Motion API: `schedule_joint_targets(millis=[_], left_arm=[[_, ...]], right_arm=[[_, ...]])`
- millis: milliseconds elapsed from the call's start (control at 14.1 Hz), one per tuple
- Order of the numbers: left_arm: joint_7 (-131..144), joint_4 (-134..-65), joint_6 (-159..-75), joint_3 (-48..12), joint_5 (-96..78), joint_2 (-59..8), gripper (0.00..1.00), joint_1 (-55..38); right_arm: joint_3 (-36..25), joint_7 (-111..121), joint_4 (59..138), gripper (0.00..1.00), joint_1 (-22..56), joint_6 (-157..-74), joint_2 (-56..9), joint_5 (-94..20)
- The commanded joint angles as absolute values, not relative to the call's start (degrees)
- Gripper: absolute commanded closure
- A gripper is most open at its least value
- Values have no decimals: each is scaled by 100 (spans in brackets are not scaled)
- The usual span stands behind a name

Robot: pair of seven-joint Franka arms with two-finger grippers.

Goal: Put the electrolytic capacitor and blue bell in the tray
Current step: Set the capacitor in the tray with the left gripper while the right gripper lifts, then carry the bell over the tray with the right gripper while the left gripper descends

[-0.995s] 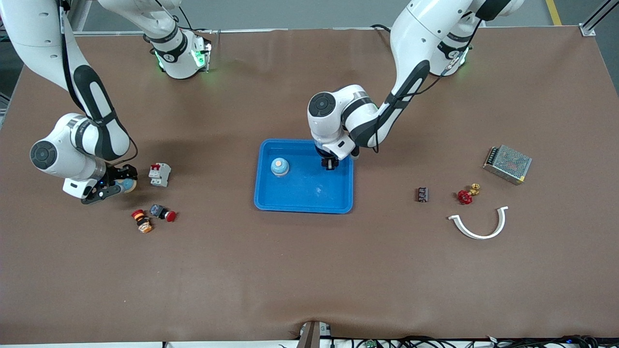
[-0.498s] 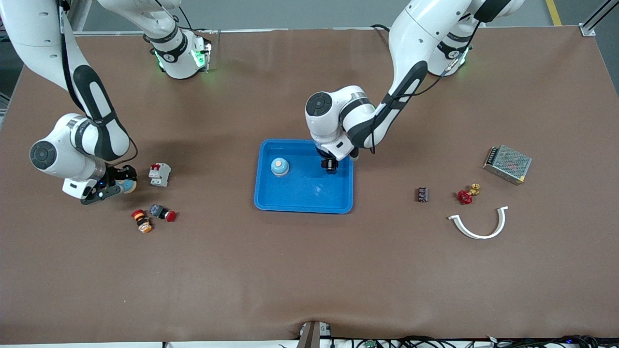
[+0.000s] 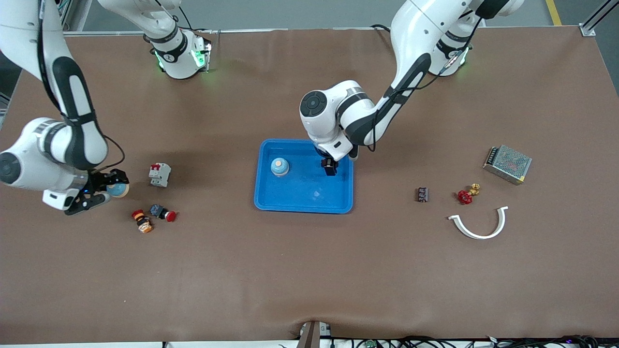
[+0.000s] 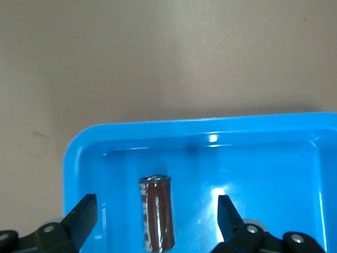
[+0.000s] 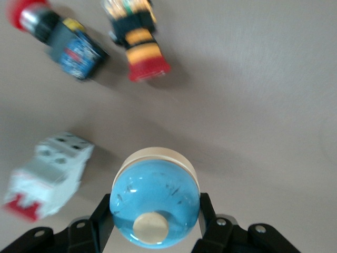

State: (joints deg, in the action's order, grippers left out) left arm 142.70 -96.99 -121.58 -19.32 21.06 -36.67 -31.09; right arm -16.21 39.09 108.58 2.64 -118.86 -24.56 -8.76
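Note:
The bright blue tray (image 3: 300,189) lies mid-table. A blue bell with a tan button (image 3: 279,166) sits in it. My left gripper (image 3: 330,167) is raised above the tray's corner toward the left arm's end. In the left wrist view its fingers (image 4: 80,217) are open, and a brown electrolytic capacitor (image 4: 156,212) lies on its side on the tray floor (image 4: 274,168) between them, untouched. My right gripper (image 3: 112,188) is shut on a second blue bell (image 3: 118,190) near the right arm's end; the right wrist view shows this bell (image 5: 155,203) clamped between the fingers.
A white circuit breaker (image 3: 159,174) and two red push buttons (image 3: 141,220) (image 3: 163,212) lie near the right gripper. Toward the left arm's end lie a small black part (image 3: 422,194), a red valve (image 3: 465,196), a white curved piece (image 3: 478,224) and a metal power supply (image 3: 507,164).
My right arm has risen, carrying the blue bell with it. My left gripper has stayed over the same tray corner.

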Motion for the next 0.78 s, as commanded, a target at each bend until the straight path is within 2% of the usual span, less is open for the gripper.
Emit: schedule_joint_targets(millis=[0,213,711], left_arm=[[13345,-9458,-11629,-1986,1688,-3481,0,-2814],[12326,-9457,-11540,-1986,1504,-3174,0,-2436],[9452,-9518,-11241,-1986,1371,-3164,0,-1636]], right_arm=[[-1582,3273,9917,66,429,-10753,-2435,-967],[-1573,1790,9326,68,930,-9968,-2304,-993],[-1573,-1525,9334,68,2705,-10159,-2109,-1274]])
